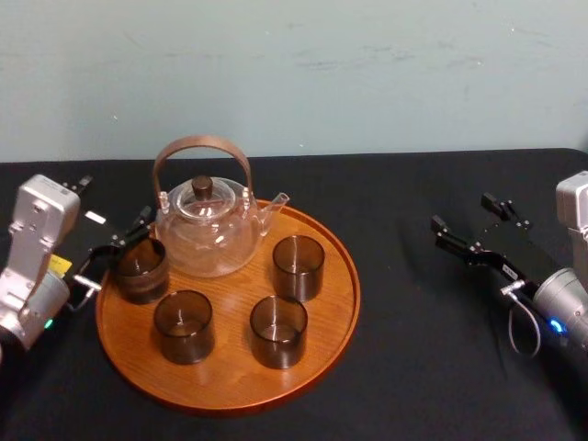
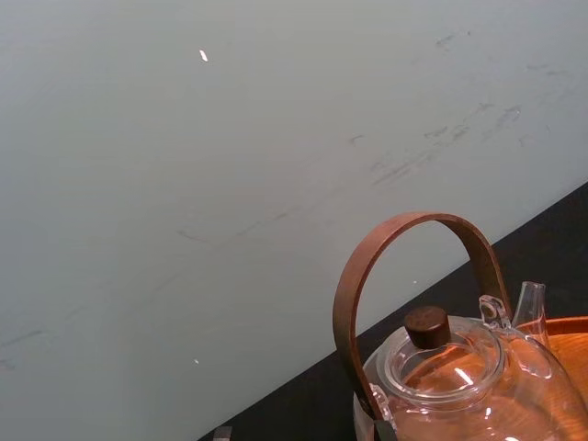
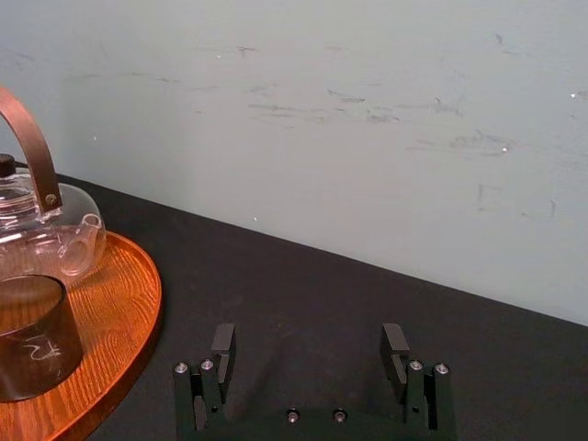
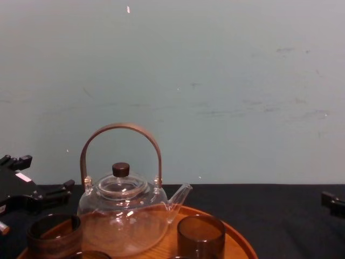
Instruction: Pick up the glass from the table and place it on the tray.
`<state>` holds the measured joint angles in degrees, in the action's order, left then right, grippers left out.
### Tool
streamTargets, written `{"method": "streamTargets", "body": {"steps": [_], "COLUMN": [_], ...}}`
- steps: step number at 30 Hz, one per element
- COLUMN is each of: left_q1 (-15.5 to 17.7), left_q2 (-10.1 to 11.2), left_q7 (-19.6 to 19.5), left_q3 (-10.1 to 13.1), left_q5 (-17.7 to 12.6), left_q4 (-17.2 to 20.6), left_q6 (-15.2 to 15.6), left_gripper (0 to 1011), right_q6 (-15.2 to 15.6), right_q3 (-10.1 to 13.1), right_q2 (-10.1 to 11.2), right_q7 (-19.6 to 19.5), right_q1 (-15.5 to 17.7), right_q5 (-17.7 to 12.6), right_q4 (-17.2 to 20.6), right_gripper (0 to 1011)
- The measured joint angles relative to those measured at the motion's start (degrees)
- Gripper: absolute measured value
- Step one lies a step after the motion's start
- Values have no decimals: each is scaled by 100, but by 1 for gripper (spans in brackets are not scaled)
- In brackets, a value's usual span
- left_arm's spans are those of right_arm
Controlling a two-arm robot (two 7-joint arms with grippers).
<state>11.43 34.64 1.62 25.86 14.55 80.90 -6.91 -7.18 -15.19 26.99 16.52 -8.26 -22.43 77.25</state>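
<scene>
The small dark smoky glass (image 1: 140, 269) is set on the big round orange-brown wooden tray (image 1: 331, 294).
Head view: the left gripper (image 1: 119, 248) is spread just beside it, so only backing off is thought to be left. Right wrist view: the right gripper (image 3: 310, 338) is held spread over the black cloth table (image 3: 367, 294).

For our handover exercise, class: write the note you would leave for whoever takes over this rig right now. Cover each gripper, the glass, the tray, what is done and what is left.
Left gripper: open, fingers spread, by the tray's left rim just behind the glass, not holding it.
Right gripper: open, idle over the table, right of the tray.
Glass: upright on the tray near its left rim, beside the glass teapot. Three other glasses also stand on the tray.
Done: the placing looks finished.
Left: probably only drawing the left arm away without knocking the glass.
</scene>
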Motion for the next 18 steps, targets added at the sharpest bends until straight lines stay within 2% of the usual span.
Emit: {"method": "streamTargets", "body": {"steps": [18], "left_q1": [0], "left_q2": [0], "left_q7": [0], "left_q3": [0], "left_q5": [0], "left_q4": [0], "left_q6": [0], "left_gripper": [1001], "right_q6": [5], "right_q3": [-10], "right_q2": [12], "right_q7": [7], "right_q1": [0], "right_q5": [-20], "right_q4": [11], "right_gripper": [1002]}}
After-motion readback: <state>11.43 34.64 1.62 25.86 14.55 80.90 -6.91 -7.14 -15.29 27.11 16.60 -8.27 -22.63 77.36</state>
